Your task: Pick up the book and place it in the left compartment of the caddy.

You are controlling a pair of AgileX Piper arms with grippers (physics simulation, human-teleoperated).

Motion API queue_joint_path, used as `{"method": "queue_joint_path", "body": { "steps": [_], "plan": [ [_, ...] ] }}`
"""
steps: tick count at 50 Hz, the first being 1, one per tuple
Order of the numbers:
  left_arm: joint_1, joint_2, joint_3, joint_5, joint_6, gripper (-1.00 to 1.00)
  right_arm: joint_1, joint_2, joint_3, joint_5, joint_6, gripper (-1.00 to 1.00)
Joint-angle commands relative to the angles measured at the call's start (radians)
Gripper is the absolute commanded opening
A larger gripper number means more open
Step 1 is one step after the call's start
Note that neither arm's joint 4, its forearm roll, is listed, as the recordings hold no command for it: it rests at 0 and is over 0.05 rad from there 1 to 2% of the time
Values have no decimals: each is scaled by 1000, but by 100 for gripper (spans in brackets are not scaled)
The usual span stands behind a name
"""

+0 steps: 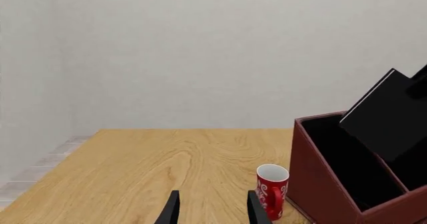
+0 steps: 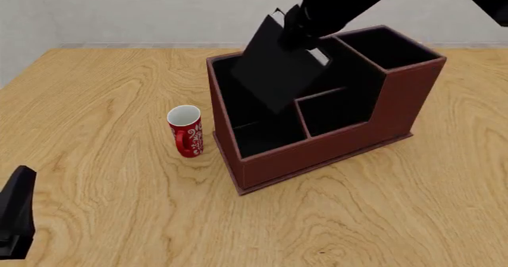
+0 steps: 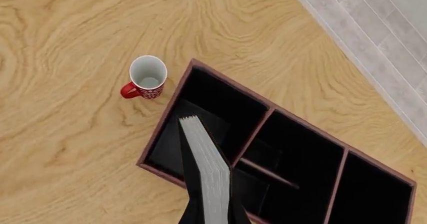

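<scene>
Wooden table (image 2: 95, 88); right end effector (image 3: 212, 216) clamped on book (image 2: 278, 71), tilted above caddy (image 2: 317, 154).

A light wooden table (image 2: 103, 100) with a swirling grain fills most of the front view. Two things stand directly on it: a red mug (image 2: 187, 131) with a white interior, upright at centre left, and just to its right the large reddish-brown caddy (image 2: 334, 145), filling the centre of the frame.
</scene>
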Motion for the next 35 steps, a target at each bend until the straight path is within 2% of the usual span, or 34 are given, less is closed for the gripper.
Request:
{"method": "queue_joint_path", "body": {
  "steps": [1,20,23,25,35],
  "plan": [
    [4,0,8,-7,7,100,4,32,-34,0,38,-100],
    [1,0,38,-36,19,100,-12,70,-50,0,44,-100],
    [-8,0,41,-42,57,100,-12,78,-55,0,46,-100],
    [6,0,35,-36,3,100,-12,85,-60,0,51,-100],
    [12,0,54,-67,2,100,-16,122,-80,0,57,-100]
  ]
}}
